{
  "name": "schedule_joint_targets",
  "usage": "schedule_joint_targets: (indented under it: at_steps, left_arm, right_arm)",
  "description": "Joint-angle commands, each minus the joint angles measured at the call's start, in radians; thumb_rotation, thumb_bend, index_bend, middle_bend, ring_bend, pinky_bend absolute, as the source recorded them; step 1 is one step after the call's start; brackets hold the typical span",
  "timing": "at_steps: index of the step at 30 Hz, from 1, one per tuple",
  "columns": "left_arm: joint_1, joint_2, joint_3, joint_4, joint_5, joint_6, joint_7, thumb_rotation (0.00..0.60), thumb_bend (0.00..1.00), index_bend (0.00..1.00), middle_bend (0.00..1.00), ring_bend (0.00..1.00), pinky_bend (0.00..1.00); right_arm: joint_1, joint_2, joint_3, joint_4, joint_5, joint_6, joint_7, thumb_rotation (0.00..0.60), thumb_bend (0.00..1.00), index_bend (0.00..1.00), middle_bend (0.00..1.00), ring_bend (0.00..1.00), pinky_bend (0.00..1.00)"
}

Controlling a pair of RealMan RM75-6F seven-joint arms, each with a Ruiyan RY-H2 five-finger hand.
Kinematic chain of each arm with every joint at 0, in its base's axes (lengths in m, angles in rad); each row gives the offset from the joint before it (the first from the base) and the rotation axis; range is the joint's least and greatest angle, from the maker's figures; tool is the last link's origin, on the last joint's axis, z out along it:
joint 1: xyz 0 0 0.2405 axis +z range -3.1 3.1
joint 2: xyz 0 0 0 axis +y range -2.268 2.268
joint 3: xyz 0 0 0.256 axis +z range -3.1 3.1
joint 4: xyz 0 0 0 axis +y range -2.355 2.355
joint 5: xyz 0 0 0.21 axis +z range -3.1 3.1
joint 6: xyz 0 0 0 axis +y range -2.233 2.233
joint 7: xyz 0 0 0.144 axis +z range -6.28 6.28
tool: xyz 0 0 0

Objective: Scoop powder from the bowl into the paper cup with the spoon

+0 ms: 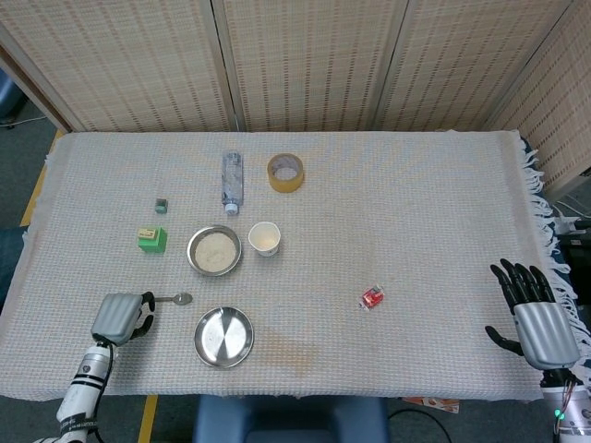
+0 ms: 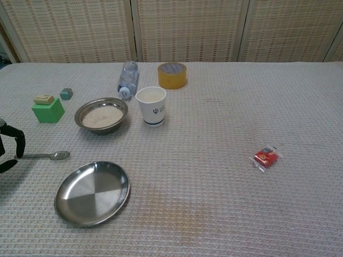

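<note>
You're facing woven reed screen panels standing behind the tabletop, which is wearing a pale waffle-weave cloth, fringe hanging at its right edge; grey floor is showing left.

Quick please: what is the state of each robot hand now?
Left robot hand: at the spoon handle, grip cannot be told.
Right robot hand: open, holding nothing.

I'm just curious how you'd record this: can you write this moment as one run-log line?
phase: reaching for spoon | left hand: over handle end, grasp unclear | right hand: open, table edge | bowl: powder inside | paper cup: upright beside bowl
</note>
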Motion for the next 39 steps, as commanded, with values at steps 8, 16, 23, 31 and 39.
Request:
schedule_joint_targets:
  at_steps: [8,16,23,31,39]
  left_arm:
    - [-0.040,-0.064,-0.035,0.086,-0.074,-0.013,0.021,0.600,0.41,0.47,1.00,1.00,1.00]
    - [-0.066,-0.126,-0.040,0.182,-0.094,-0.018,0.023,0.600,0.40,0.50,1.00,1.00,1.00]
    - [-0.079,-0.153,-0.033,0.211,-0.086,-0.013,0.033,0.600,0.40,0.47,1.00,1.00,1.00]
    - [-0.085,-0.161,-0.025,0.213,-0.093,-0.009,0.055,0.600,0.40,0.47,1.00,1.00,1.00]
    - [-0.097,-0.165,-0.025,0.224,-0.124,-0.033,0.072,0.600,0.40,0.47,1.00,1.00,1.00]
  right_arm:
    - [0.004,-0.001,0.003,0.002,0.012,-0.011,-0.003,0.600,0.09,0.00,0.00,0.00,0.00]
    - [0.007,-0.003,0.006,0.002,0.024,-0.020,-0.010,0.600,0.09,0.00,0.00,0.00,0.00]
    - [0.011,-0.005,0.009,0.004,0.034,-0.027,-0.015,0.600,0.09,0.00,0.00,0.00,0.00]
    - [0.012,-0.004,0.011,0.007,0.040,-0.031,-0.012,0.600,0.09,0.00,0.00,0.00,0.00]
    - [0.014,-0.005,0.010,0.006,0.041,-0.033,-0.015,0.600,0.09,0.00,0.00,0.00,0.00]
